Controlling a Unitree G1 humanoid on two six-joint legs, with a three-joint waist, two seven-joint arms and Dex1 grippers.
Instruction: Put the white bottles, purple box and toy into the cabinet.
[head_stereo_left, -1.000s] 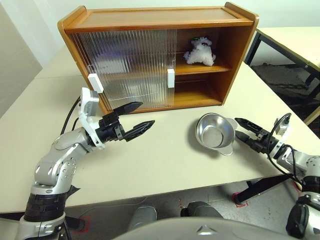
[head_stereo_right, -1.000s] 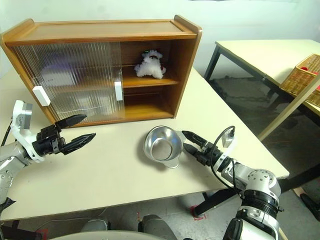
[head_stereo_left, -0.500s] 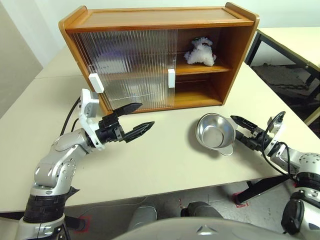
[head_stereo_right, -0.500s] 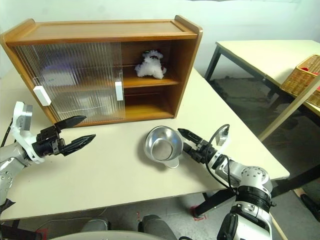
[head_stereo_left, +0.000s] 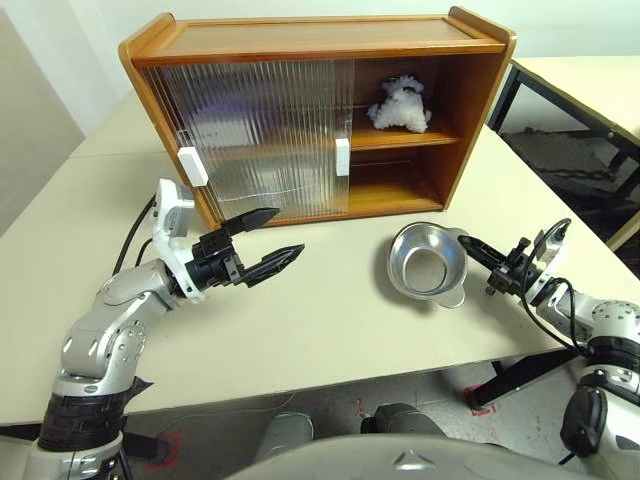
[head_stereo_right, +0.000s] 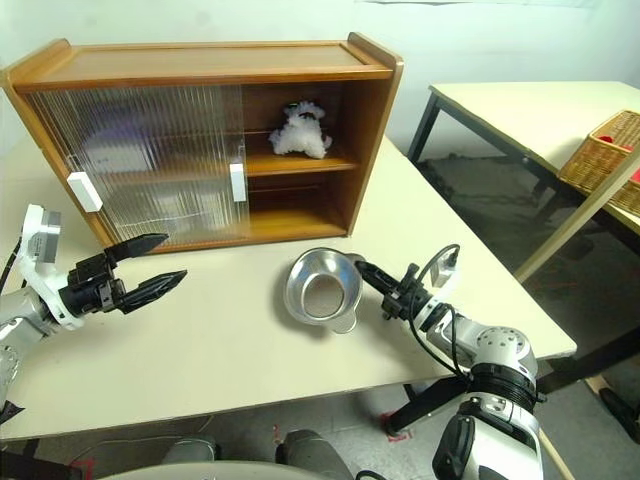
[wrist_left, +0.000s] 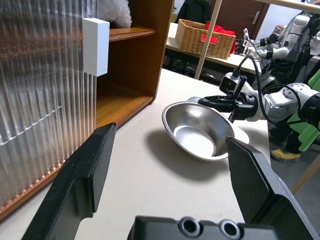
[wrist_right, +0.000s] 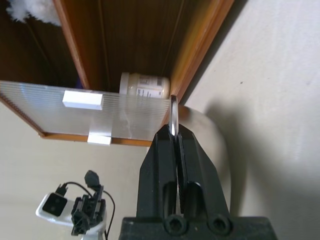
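Steel bowl (head_stereo_left: 427, 264) first: your right gripper (head_stereo_left: 478, 254) has its fingers clamped narrow on the bowl's rim, and the bowl sits tipped on the table (head_stereo_left: 330, 330) just in front of the cabinet (head_stereo_left: 320, 110). I judge the bowl to be part of the task, so your next move calls for lifting it and carrying it toward the open right bay, without knocking the cabinet's frame.

Your left gripper (head_stereo_left: 268, 240) hovers over the table with its fingers spread wide, holding nothing, pointed toward the bowl and near the sliding doors (head_stereo_left: 260, 135).

Farther back, the toy (head_stereo_left: 399, 103) already lies on the upper shelf of the open bay. One white bottle (wrist_right: 145, 86) shows inside the cabinet from the right wrist, just behind the edge of a ribbed door. The second bottle and the purple box I cannot place; dim shapes behind the ribbed panels are too vague to name. The doors cover the left half, so anything bound there needs a door slid first.
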